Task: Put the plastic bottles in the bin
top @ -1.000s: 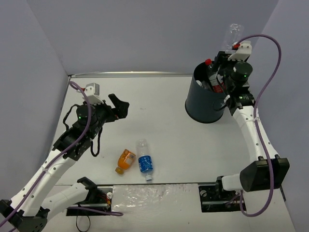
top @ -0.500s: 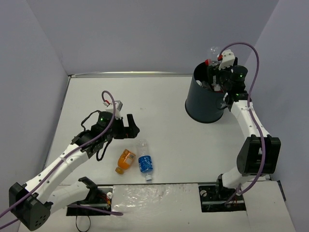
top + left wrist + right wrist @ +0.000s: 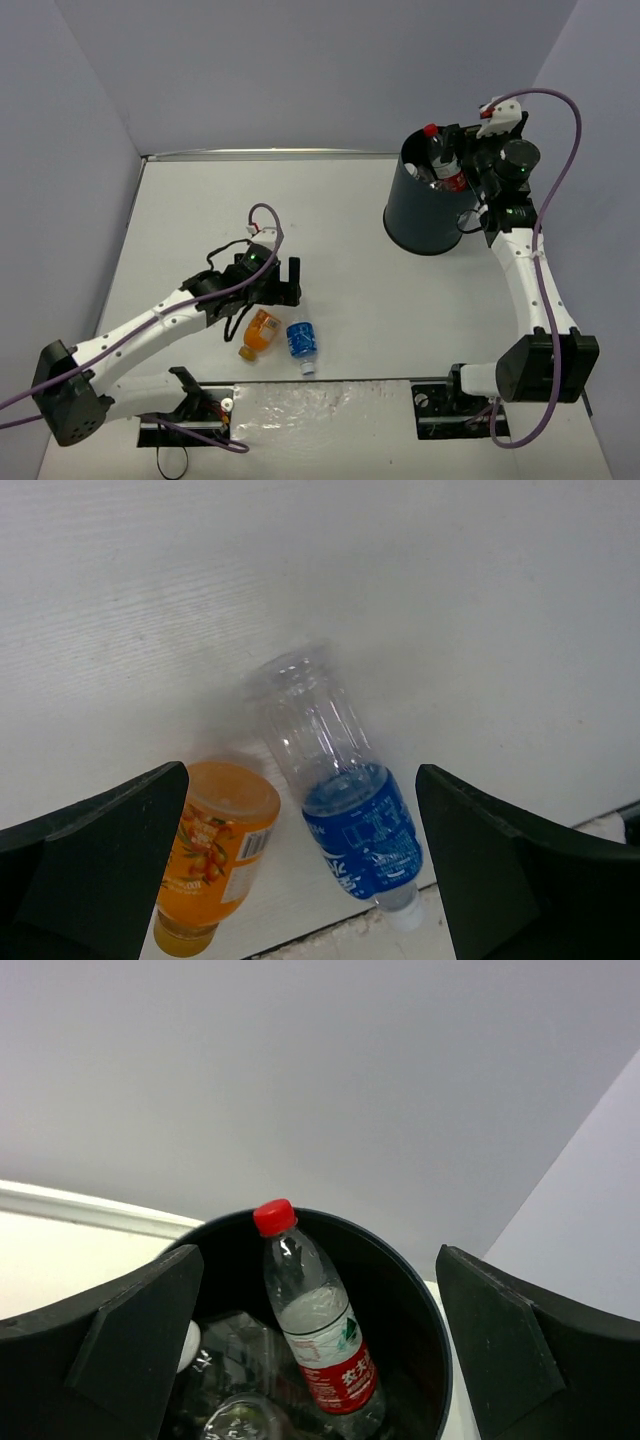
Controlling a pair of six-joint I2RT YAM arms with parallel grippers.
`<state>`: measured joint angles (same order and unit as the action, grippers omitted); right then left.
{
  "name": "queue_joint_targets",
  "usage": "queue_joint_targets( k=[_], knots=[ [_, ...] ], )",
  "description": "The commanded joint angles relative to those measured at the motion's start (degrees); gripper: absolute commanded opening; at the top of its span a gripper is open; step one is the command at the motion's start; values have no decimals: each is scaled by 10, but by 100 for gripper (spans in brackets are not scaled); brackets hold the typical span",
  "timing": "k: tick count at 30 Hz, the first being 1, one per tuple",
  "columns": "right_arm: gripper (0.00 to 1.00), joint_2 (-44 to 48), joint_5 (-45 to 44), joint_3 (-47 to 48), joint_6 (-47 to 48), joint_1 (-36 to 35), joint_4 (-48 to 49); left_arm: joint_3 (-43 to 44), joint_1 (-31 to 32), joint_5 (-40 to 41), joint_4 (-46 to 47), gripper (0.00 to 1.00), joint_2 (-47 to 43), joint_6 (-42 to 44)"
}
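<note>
Blue-labelled bottle [image 3: 345, 800] lying on white table [image 3: 450, 600], orange bottle [image 3: 220, 850] just beside, left gripper [image 3: 300, 772] spread, apparently overhead

Two plastic bottles are lying on the table [image 3: 350, 240], between six and seven o'clock in the top view. They are one orange-filled bottle [image 3: 262, 331] and one blue-labelled bottle [image 3: 301, 341], the orange one sitting at the blue one's nine o'clock. One bin [image 3: 425, 215] is standing near two o'clock. Inside it, one red-capped bottle [image 3: 315, 1345] is showing plainly and one clear bottle [image 3: 235, 1422] is showing in part. The other shapes lying beneath are too hidden to count.
</note>
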<state>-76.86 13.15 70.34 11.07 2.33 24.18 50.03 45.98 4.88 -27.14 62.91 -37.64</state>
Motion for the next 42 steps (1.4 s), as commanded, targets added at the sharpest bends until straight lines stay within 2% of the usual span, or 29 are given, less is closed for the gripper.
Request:
queue_joint_targets(
  k=[1, 5, 9, 14, 21, 26, 30, 33, 36, 37, 38, 42],
  knots=[
    [100, 95, -41, -9, -91, 0, 63, 67, 0, 60, -11, 97, 58, -13],
    [100, 137, -62, -28, -126, -9, 55, 93, 2, 37, -3, 97, 135, -18],
    [100, 152, -90, -26, -118, -20, 31, 110, 5, 28, -4, 97, 190, -25],
    [100, 159, -146, -28, -95, -49, 19, 114, 5, 44, -11, 97, 227, -40],
    [100, 175, -154, -28, -94, -78, 7, 114, 5, 30, 21, 95, 274, -51],
    [100, 197, -189, -28, -94, -95, -12, 114, 5, -6, 62, 74, 305, -55],
    [100, 214, -198, -26, -96, -103, -28, 123, 5, -7, 66, 44, 315, -55],
    [100, 219, -156, -17, -129, -104, -91, 139, 5, -5, 74, 18, 310, -47],
    [100, 217, -44, -24, -182, -105, -164, 172, 5, -1, 76, 12, 302, -31],
    [100, 215, 35, -34, -212, -104, -174, 184, 5, 7, 75, 10, 296, -27],
    [100, 215, 74, -46, -225, -106, -180, 206, 4, 14, 71, 9, 292, -17],
    [100, 227, 175, -123, -283, -125, -178, 259, 4, 84, 66, 6, 259, -7]
  ],
)
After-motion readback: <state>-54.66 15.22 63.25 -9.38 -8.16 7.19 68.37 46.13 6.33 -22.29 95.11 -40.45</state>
